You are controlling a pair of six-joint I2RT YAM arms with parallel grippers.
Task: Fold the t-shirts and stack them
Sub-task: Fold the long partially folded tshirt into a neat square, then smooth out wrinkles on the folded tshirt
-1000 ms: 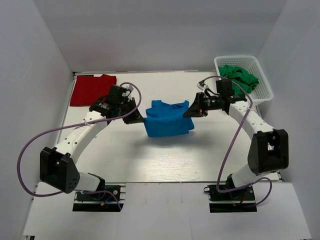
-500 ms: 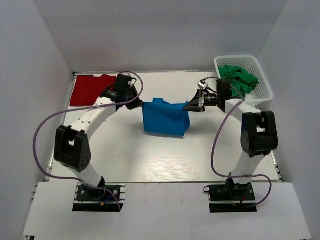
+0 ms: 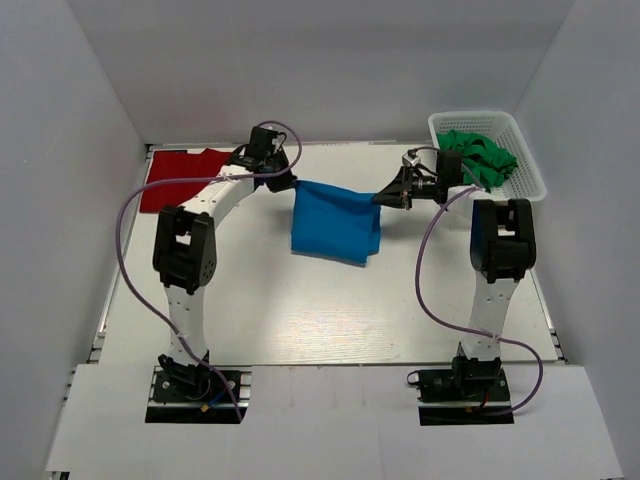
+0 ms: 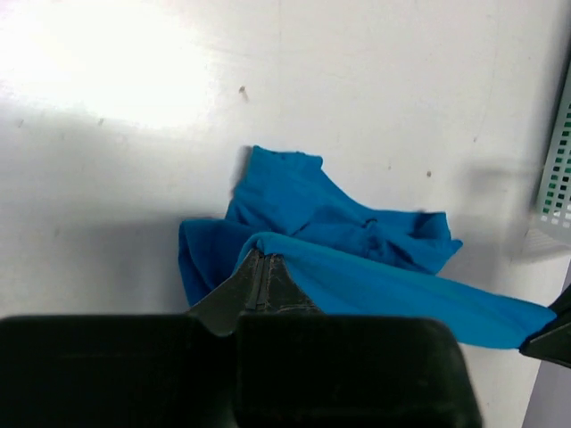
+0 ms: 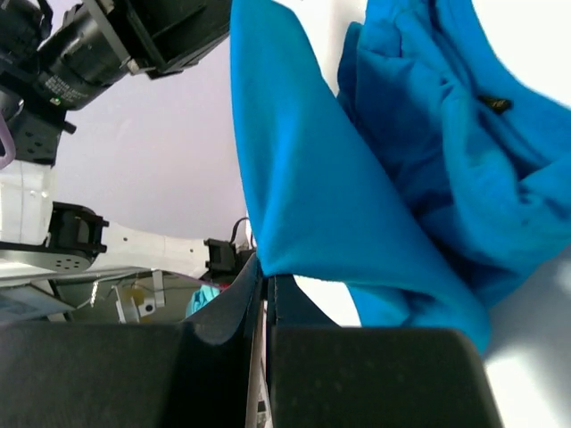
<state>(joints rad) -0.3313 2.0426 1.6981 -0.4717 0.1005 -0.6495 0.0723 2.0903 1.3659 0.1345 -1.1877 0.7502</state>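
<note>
Left claw point(image 3: 290, 186): pinched shut on one top corner of the blue shirt point(image 3: 335, 222); its wrist view shows cloth clamped between the closed tips.
Right claw point(image 3: 381, 199): pinched shut on the opposite top corner, with the held edge pulled fairly taut between the two claws.
Blue shirt: lifted over the far middle of the table point(image 3: 300, 320); the top edge is in the air, and the lower part hangs bunched and seems to brush the surface.
Red shirt point(image 3: 180, 178): lying flat at the far left corner, well apart from the right claw only.
Basket point(image 3: 528, 178): at the far right, holding green cloth point(image 3: 478, 150).
Step in hand: most likely folding the blue shirt over towards the far side.
Next move calls for: both claws travelling together with the edge taut, laying the shirt flat without wrinkles, and letting go only once it rests.
</note>
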